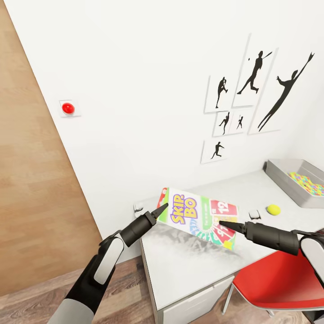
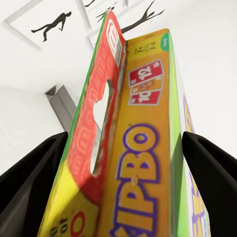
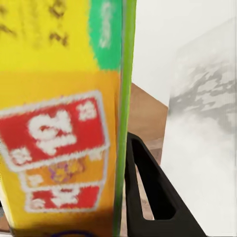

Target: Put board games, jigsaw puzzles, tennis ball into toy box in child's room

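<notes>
while both grippers, left and right, pinch flat yellow-green-red skip-bo board game box at opposite ends, we keep it level, carry toward shallow grey toy box beyond right gripper.

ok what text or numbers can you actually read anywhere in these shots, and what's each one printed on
"SKIP-BO": purple letters on the face of the board game, held above the table between the left gripper and right gripper.
"12": white on the red card picture on that face.
"12" and "10": card pictures on the box's yellow edge, left wrist view.
"KIPBO": part of the logo on that edge.
Small print near the edge's far end: too blurred.
Right wrist view card numbers: "12" on the big red card, smaller one below too blurred.
</notes>
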Motion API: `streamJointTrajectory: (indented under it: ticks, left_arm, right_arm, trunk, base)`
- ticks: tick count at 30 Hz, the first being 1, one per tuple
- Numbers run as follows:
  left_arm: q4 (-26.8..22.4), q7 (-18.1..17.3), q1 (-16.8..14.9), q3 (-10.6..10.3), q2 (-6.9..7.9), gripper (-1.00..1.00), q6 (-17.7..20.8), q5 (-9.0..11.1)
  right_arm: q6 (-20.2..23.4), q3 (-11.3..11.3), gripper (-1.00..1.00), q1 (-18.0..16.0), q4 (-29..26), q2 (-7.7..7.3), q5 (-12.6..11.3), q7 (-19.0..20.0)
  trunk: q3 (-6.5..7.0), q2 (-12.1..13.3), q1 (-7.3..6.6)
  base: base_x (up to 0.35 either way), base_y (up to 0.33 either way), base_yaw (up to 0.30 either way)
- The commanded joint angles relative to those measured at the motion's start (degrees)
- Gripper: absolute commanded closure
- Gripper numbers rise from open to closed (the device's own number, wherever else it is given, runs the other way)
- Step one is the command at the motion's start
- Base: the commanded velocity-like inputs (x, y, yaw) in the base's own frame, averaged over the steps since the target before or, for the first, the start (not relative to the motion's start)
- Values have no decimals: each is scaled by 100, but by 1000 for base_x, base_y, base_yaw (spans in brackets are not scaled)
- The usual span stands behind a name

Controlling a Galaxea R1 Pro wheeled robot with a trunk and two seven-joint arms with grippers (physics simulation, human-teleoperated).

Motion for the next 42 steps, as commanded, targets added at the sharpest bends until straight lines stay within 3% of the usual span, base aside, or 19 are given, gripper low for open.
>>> streamJointTrajectory:
  ticks: [1, 35, 36, 42]
  left_arm:
    - [-2, 1, -5, -1, -2, 100, 54, 59]
    - [-9, -22, -5, 14, 15, 100, 54, 82]
    - [-9, -22, -5, 14, 15, -100, 52, 83]
    - [-9, -22, 8, 18, 20, -100, 47, 82]
  right_arm:
    - [25, -8, 100, -5, 1, 0, 53, 34]
    - [25, -33, 100, 2, 1, -1, 45, 43]
    - [25, -32, 100, 2, 1, -1, 45, 43]
    - [25, -46, 100, 4, -4, -1, 47, 47]
  trunk:
    - [-12, -12, 3]
    - [-12, -12, 3]
    - [-12, -12, 3]
    - [-12, -12, 3]
  base:
    - [0, 0, 0]
    - [0, 0, 0]
    - [0, 0, 0]
    - [0, 0, 0]
